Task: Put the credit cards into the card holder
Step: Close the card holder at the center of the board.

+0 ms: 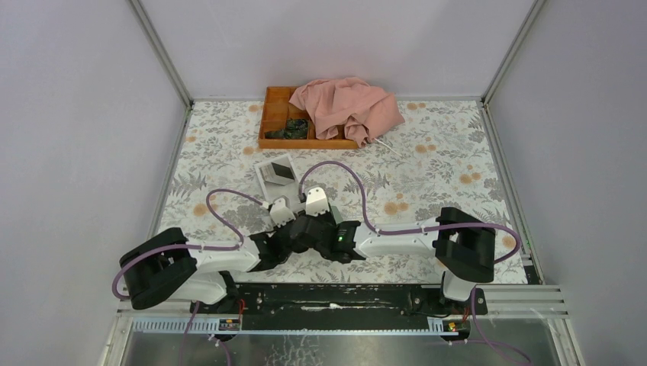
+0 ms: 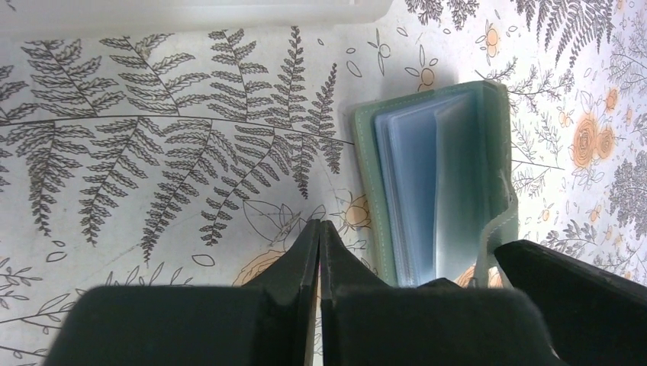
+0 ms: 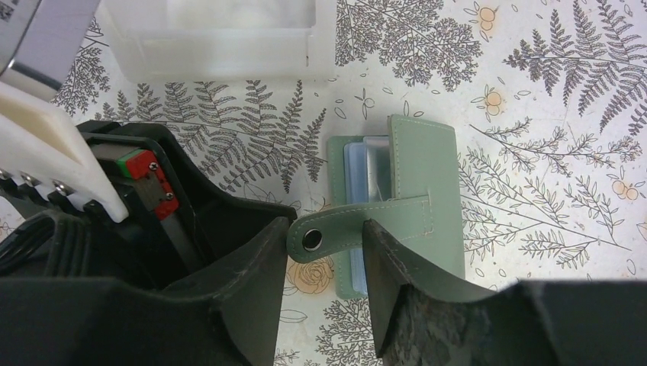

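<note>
**Left wrist view.** I am reading the left gripper (image 2: 319,229) as closed: its two fingers are pressing flat together with nothing between them, above the fern-print table (image 2: 152,137). One card holder (image 2: 446,175) is lying on the table just right of the fingertips. Its grey-green cover is standing part open on pale blue leaves, and I cannot tell cards from sleeves. One white box (image 2: 191,9) is crossing the top edge.

**Right wrist view.** The right gripper (image 3: 329,229) is standing with its fingers apart, clamping nothing. The holder's strap (image 3: 343,231), carrying one snap stud, is lying across the gap. I cannot tell whether it is touching either finger. Only this view is showing the strap's full length and the left gripper just beside it.

**Top view.** I am counting two arms, one white box, one orange tray (image 1: 268,122) and one pink cloth (image 1: 347,107) draped over the tray. The grippers are meeting near the table's centre and hiding the card holder. The tray and cloth are appearing here alone.
</note>
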Motion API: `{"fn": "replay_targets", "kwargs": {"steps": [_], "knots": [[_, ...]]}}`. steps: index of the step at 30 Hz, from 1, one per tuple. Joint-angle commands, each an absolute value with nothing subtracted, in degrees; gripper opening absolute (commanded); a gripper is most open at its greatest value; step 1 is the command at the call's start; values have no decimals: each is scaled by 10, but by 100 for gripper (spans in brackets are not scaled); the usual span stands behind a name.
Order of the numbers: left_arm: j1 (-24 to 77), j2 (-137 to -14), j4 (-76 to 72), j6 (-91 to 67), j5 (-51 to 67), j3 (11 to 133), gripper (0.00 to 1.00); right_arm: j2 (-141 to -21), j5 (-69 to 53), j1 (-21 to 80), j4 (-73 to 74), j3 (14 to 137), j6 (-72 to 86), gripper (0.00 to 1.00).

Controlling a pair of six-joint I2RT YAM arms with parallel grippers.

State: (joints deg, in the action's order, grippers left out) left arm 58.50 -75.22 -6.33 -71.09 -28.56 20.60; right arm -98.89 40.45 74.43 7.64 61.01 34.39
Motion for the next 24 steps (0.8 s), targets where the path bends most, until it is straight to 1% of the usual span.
{"fn": "replay_targets", "kwargs": {"steps": [1,9,16,21,24], "knots": [[587,-752,-9,-708,-308,202,2,-1008,371,783,62,643,356,49],[587,-726,25,-715,-327,204,1,-1007,354,793,57,656,352,49],[587,-671,82,-719,-360,204,0,-991,341,800,48,653,345,50],[587,-639,124,-703,-383,230,0,-929,363,807,38,625,340,49],[587,-634,142,-679,-392,264,0,-874,393,807,33,591,338,45]]}}
